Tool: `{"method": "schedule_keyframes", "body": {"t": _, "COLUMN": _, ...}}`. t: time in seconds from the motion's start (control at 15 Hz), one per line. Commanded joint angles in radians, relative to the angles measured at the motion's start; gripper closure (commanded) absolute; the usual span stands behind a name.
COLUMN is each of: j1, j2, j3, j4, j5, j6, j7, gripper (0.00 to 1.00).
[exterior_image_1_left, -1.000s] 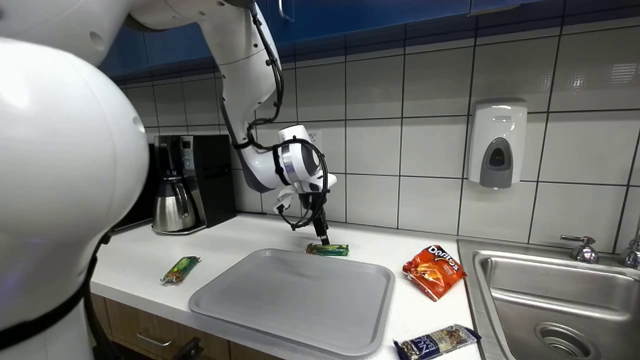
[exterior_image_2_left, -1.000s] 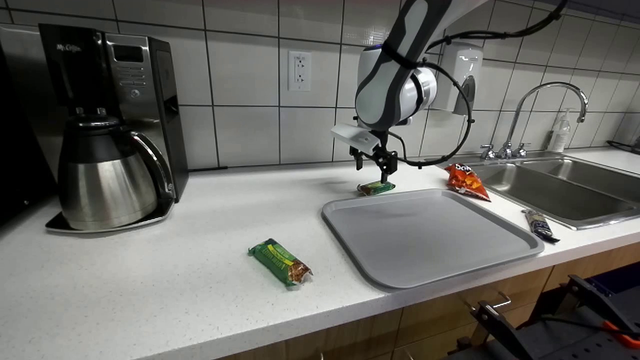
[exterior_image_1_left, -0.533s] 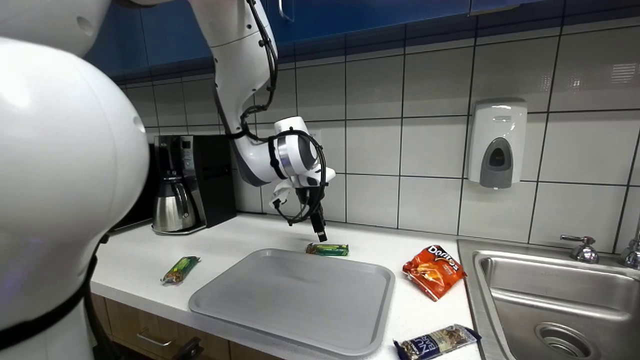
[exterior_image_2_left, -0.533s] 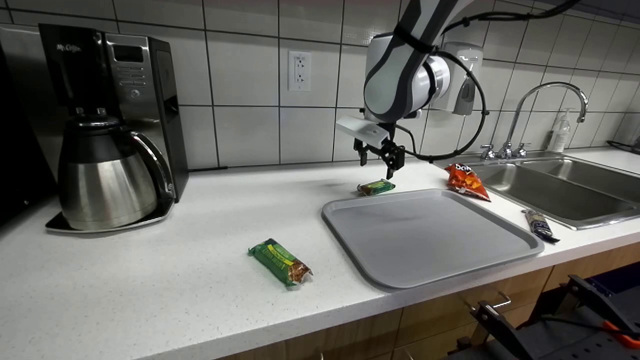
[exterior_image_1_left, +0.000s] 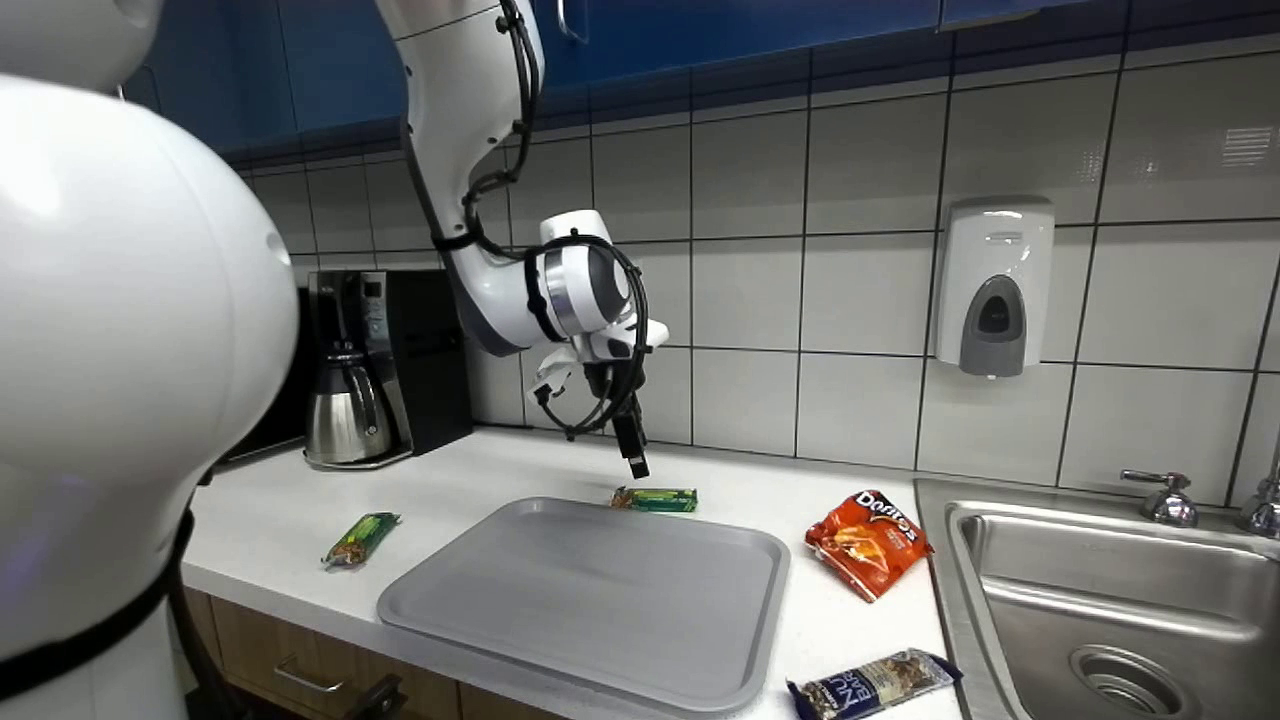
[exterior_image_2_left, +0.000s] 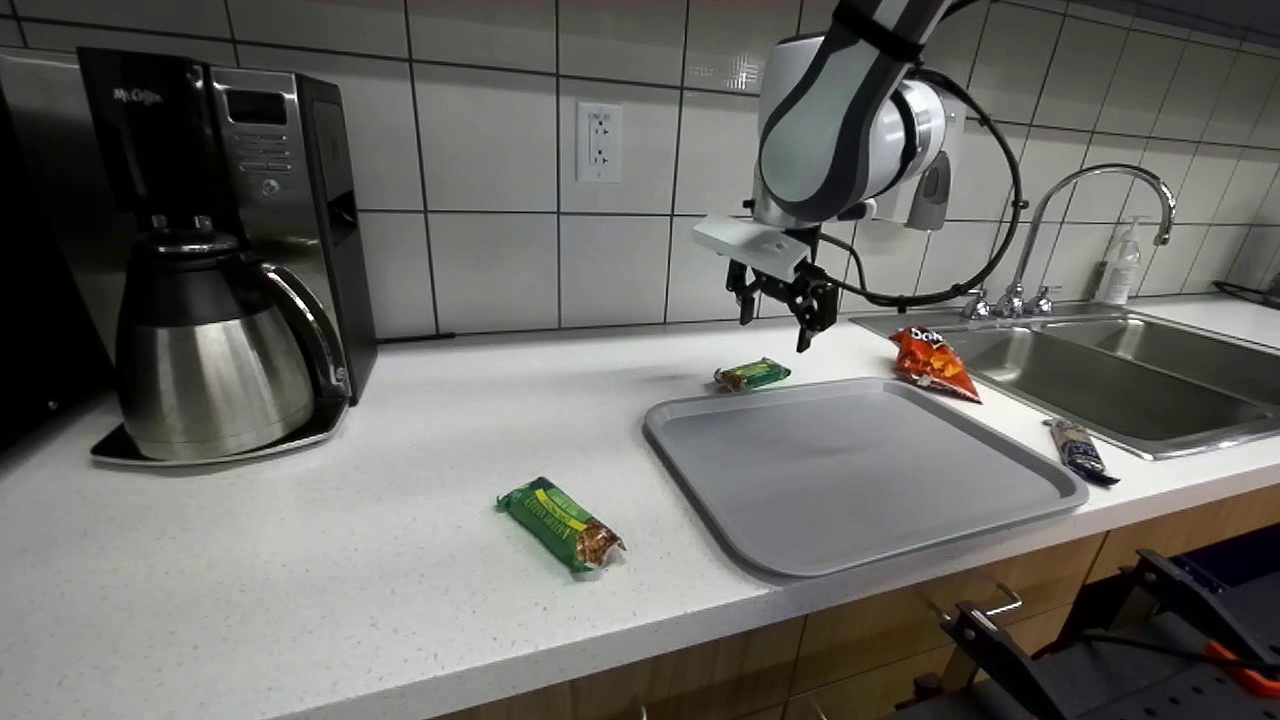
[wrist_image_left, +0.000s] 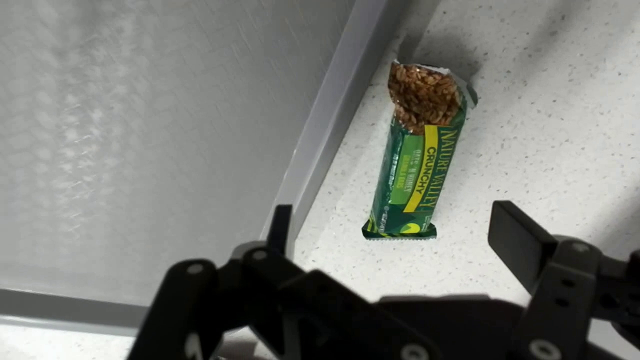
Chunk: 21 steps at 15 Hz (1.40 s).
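My gripper (exterior_image_2_left: 776, 328) is open and empty, raised a little above the counter. Its two fingers stand wide apart in the wrist view (wrist_image_left: 397, 227). Nearest to it is a green granola bar (wrist_image_left: 417, 160) lying on the counter beside the tray's rim, apart from the fingers. This bar also shows in both exterior views (exterior_image_1_left: 655, 499) (exterior_image_2_left: 752, 375). A grey tray (exterior_image_1_left: 600, 600) lies beside it and also shows in the wrist view (wrist_image_left: 320, 135). A second green granola bar (exterior_image_2_left: 560, 525) lies on the counter on the coffee maker's side of the tray.
A red Doritos bag (exterior_image_1_left: 869, 543) and a dark blue nut bar (exterior_image_1_left: 873, 685) lie between tray and sink (exterior_image_1_left: 975, 600). A coffee maker (exterior_image_2_left: 215, 250) stands on the counter. A soap dispenser (exterior_image_1_left: 995, 285) hangs on the tiled wall. Blue cabinets (exterior_image_1_left: 750, 35) hang above.
My gripper has risen from just over the near granola bar and moved off slightly, toward the right in an exterior view. The bars, bag and tray have not moved.
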Motion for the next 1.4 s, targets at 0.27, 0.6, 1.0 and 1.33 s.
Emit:
{"method": "schedule_keyframes", "body": {"t": 0.27, "j1": -0.008, "j2": -0.162, "j3": -0.005, "j4": -0.159, "j5": -0.085, "j6": 0.001, "j7": 0.008, "gripper": 0.00}}
{"method": "schedule_keyframes", "body": {"t": 0.6, "j1": -0.030, "j2": -0.239, "j3": 0.009, "j4": -0.230, "j5": -0.133, "j6": -0.009, "j7": 0.024, "gripper": 0.00}}
{"method": "schedule_keyframes", "body": {"t": 1.0, "j1": -0.069, "j2": -0.342, "j3": 0.049, "j4": -0.323, "j5": -0.185, "j6": -0.024, "j7": 0.046, "gripper": 0.00}}
{"method": "schedule_keyframes", "body": {"t": 1.33, "j1": -0.127, "j2": -0.426, "j3": 0.116, "j4": -0.391, "j5": -0.188, "j6": -0.035, "j7": 0.058, "gripper": 0.00}}
